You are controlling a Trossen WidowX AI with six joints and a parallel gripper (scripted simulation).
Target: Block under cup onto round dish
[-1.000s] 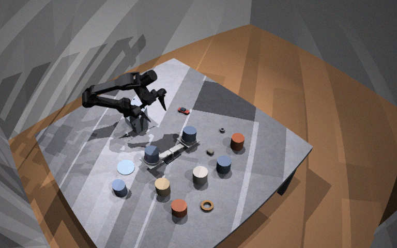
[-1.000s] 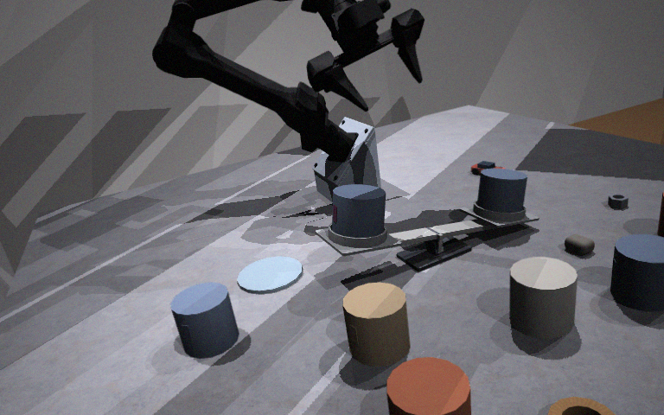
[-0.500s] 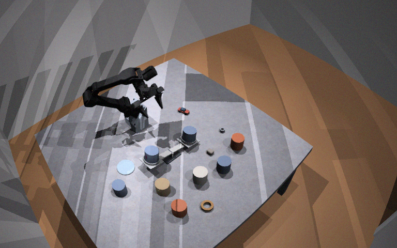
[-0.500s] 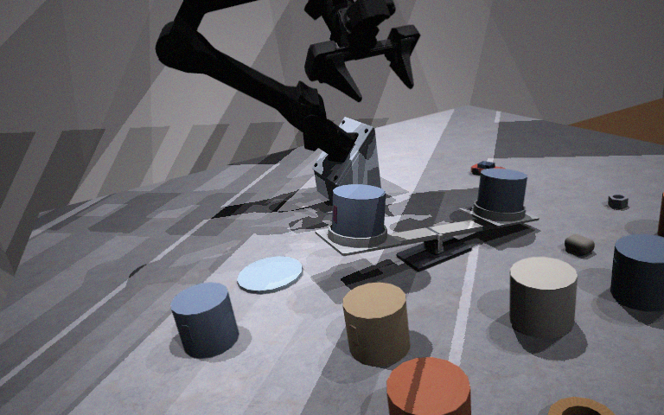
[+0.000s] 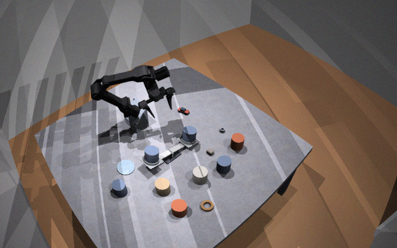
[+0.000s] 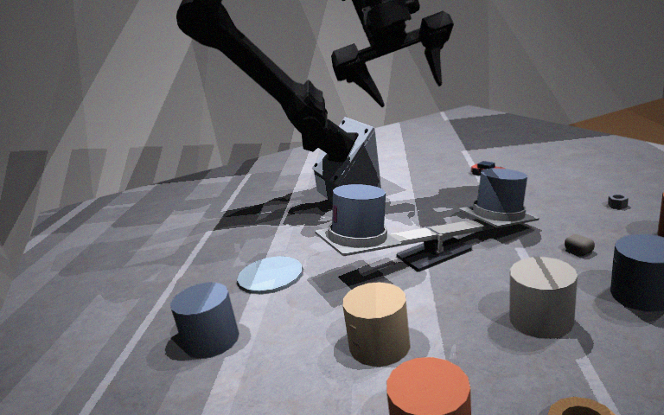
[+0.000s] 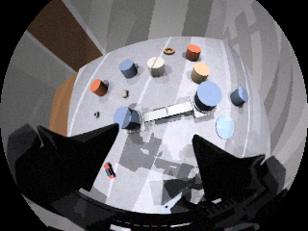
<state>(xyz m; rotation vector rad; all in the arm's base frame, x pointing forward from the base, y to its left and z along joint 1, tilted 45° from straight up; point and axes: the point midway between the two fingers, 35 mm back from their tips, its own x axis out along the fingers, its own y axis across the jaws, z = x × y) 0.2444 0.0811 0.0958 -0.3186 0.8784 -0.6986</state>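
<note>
The tool (image 5: 163,113) (image 6: 411,95) (image 7: 157,133) hangs above the balance's (image 5: 177,149) (image 6: 412,236) (image 7: 180,111) level, fingers apart, empty. A blue cup (image 5: 151,154) (image 6: 359,212) (image 7: 208,97) stands on the balance's end nearer the round dish (image 5: 125,167) (image 6: 270,274) (image 7: 224,127), its twin (image 5: 189,134) (image 6: 501,191) (image 7: 125,117) on the opposite end.

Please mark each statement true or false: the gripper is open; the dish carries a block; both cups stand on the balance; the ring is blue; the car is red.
The gripper is open. True.
The dish carries a block. False: nothing lies on it.
Two blue cups, one nearer the dish, one farther, stand on the balance. True.
The ring is blue. False: it is orange-brown.
The car is mostly red. True.
</note>
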